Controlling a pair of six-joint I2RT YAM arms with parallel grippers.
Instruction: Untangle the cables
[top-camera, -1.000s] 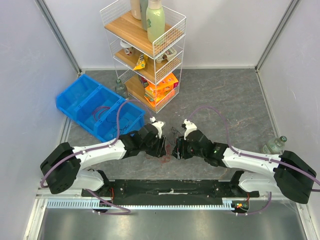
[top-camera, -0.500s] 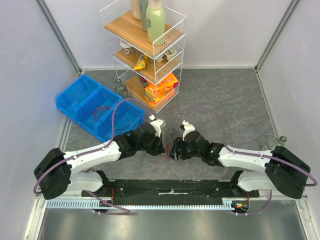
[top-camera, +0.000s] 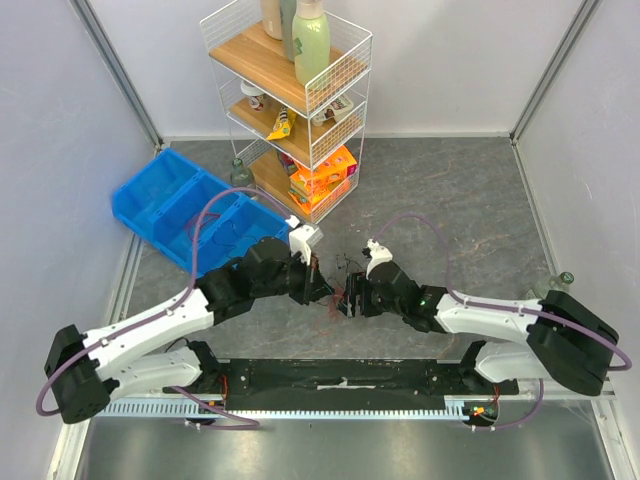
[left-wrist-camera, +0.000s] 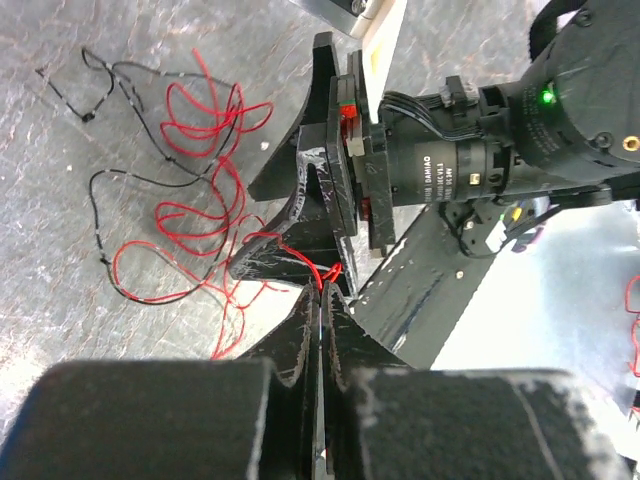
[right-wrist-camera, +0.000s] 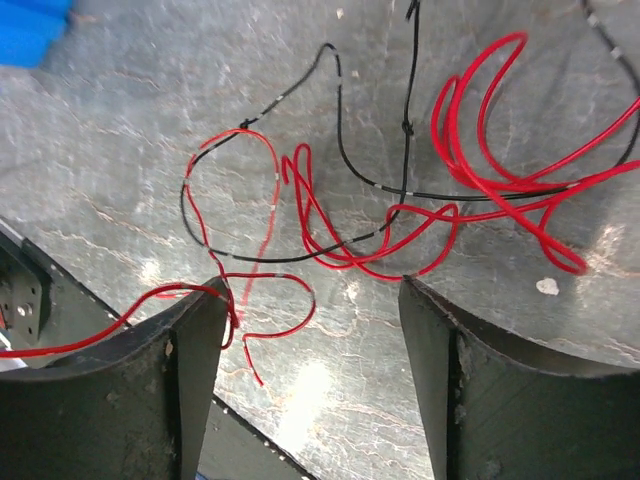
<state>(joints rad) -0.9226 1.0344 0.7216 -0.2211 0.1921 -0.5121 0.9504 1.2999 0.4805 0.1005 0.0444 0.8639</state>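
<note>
Two robot arms are bolted at the near edge of a grey table (top-camera: 450, 190). The left arm (top-camera: 160, 320) reaches, raised well above the table, from the near left toward the table's middle. The right arm (top-camera: 500, 315) reaches in low from the near right, wrist bent down, so that its gripper sits lower than the left one.

The left gripper (left-wrist-camera: 320, 292) has its jaws pressed together, pinching one red strand of the cables (left-wrist-camera: 200, 200) at the very tips. The right gripper (right-wrist-camera: 310, 290) hangs just above the table with its jaws wide apart. A red strand lies against the inner edge of one finger (right-wrist-camera: 195, 330), and nothing is clamped.

The cables, thin red and black loops, lie loose on the table under and just beyond the two grippers, near the middle (top-camera: 336, 300).

Farther back on the left sits a blue bin (top-camera: 150, 190). Beyond it, toward the far wall, stands a white wire shelf (top-camera: 255, 55) with wooden boards.
</note>
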